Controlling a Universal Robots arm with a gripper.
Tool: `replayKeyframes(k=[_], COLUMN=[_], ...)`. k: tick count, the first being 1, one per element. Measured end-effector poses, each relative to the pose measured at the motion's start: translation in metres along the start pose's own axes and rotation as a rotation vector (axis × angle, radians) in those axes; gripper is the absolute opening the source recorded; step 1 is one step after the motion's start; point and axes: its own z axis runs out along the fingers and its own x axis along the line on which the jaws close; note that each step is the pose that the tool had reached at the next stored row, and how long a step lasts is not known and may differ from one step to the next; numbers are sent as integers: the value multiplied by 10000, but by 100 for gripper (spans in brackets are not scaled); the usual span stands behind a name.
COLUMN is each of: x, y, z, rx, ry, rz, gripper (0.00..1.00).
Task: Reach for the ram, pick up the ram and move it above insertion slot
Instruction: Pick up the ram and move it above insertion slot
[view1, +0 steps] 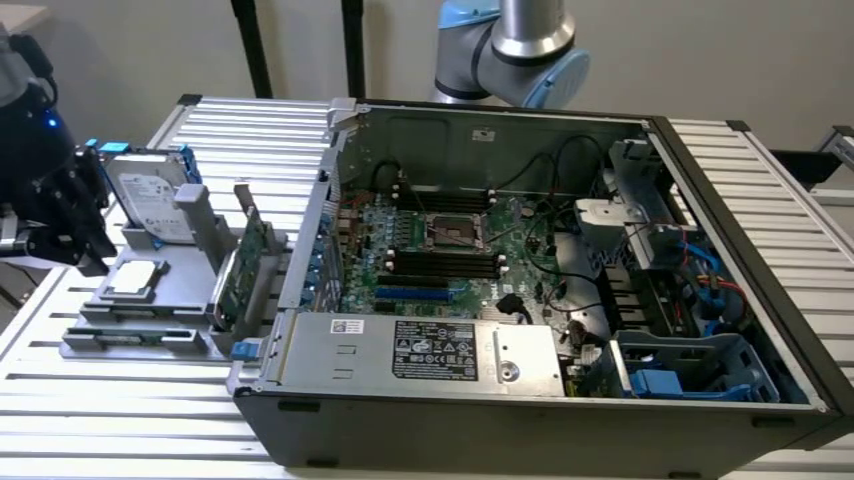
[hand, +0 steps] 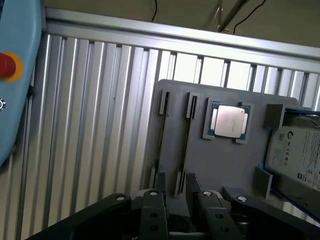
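Gripper nearest the wrist camera: two dark fingers stand apart with a clear gap, nothing between them. Just beyond the tips is the grey fixture on the slatted surface, with two narrow slots running away from the fingers. Thin dark lines sit in them; cannot tell from here which is the stick's edge. Past the slots is a CPU in its pocket, then the hard drive. Exterior view: the ram lies low along the fixture's front edge as a thin green strip, in front of the CPU and to the exterior view's left of the open computer case. It is untouched, not lifted. A broader green card stands upright between fixture and case; not the target. Judgement: step in hand is the reach, task at an early stage. To do it well, line the gap up with the stick's thin faces, centre along its length so it does not tip when gripped, approach straight, and stay clear of card and CPU. Farthest: dark insertion slots on the motherboard, well apart from the ram, case wall between.
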Motion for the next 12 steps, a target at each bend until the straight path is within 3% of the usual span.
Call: replayKeyframes(k=[12], x=[68], y=[8], z=[217], rx=[0], ry=[0], rz=[74], gripper=[31])
